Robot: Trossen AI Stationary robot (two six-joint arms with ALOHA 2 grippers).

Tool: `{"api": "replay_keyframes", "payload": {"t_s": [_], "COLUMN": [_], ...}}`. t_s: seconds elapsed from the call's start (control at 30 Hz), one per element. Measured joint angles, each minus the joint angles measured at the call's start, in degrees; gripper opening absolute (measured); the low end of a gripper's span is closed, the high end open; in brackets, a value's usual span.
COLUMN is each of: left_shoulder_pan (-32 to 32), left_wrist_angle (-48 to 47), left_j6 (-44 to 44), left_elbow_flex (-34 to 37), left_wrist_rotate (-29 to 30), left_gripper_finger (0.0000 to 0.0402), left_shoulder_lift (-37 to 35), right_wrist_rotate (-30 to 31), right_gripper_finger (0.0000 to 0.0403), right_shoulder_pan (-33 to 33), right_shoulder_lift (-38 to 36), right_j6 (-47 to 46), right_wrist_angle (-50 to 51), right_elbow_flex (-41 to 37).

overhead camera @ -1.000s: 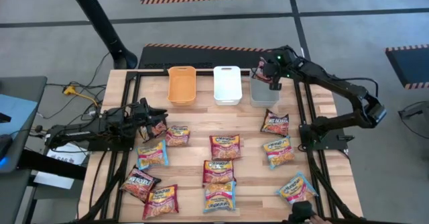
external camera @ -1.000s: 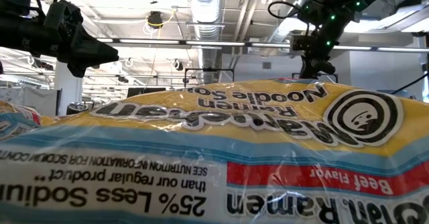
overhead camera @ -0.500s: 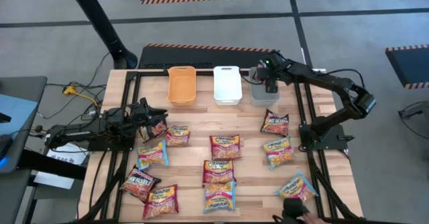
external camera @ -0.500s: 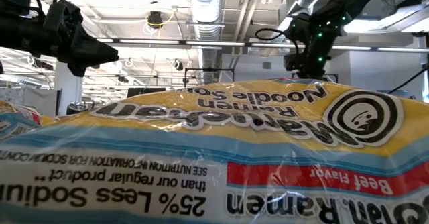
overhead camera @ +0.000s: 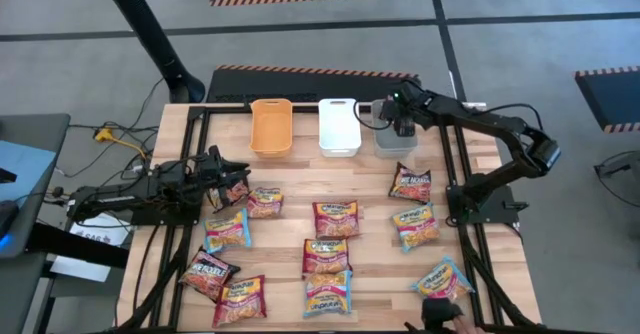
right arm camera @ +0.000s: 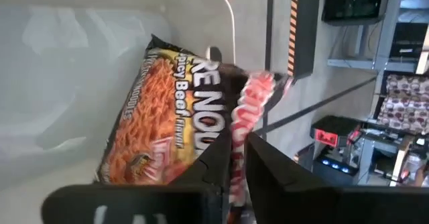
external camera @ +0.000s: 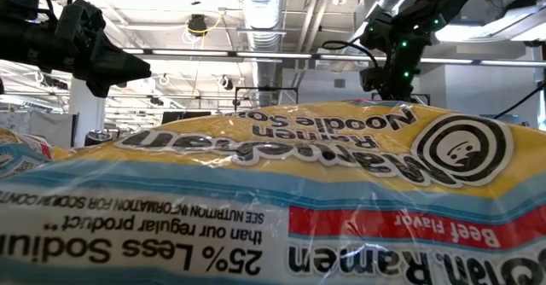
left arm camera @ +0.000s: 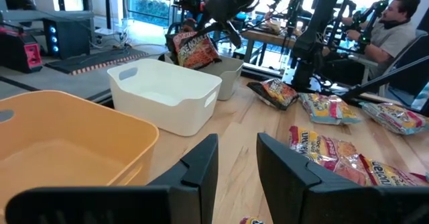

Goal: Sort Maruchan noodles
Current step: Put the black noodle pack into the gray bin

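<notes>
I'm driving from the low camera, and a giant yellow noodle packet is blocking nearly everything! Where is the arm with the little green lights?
Observer: That is the right pincer. It is over the grey bin, the last in a row of three bins.
Operator: Is anything in that bin?
Observer: Yes, a dark spicy beef noodle packet leans against the bin's wall and sticks up past the rim.
Operator: What about the other pincer?
Observer: The left pincer is open with nothing in it, well above the table and pointing toward the white bin.
</notes>
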State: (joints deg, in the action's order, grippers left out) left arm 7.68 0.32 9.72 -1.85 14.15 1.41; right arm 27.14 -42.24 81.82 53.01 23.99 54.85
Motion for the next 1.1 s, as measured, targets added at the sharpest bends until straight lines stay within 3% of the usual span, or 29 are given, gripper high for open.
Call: {"api": "replay_keyframes", "payload": {"t_s": [0.37, 0.73, 0.9, 1.1], "left_shoulder_pan": [0.02, 0.01, 0.00, 0.01], "left_wrist_angle": [0.00, 0.00, 0.00, 0.00], "left_j6": [0.56, 0.60, 0.61, 0.61], "left_elbow_flex": [0.00, 0.00, 0.00, 0.00], "left_wrist_rotate": [-0.02, -0.02, -0.02, -0.02], "left_gripper_finger": [0.0091, 0.0091, 0.0091, 0.0091], "left_shoulder_lift": [0.00, -0.01, 0.00, -0.02], "right_wrist_rotate": [0.00, 0.00, -0.39, -6.21], "right_gripper_finger": [0.0101, 0.0104, 0.0104, 0.0104], "right_shoulder_pan": [0.20, 0.56, 2.37, 3.66], "right_shoulder_lift": [-0.02, -0.02, -0.02, -0.02], "right_j6": [-3.52, -5.34, -10.97, -19.47], "right_wrist_angle": [-0.53, -0.71, 1.65, 9.44], "right_elbow_flex": [0.00, 0.00, 0.00, 0.00]}}
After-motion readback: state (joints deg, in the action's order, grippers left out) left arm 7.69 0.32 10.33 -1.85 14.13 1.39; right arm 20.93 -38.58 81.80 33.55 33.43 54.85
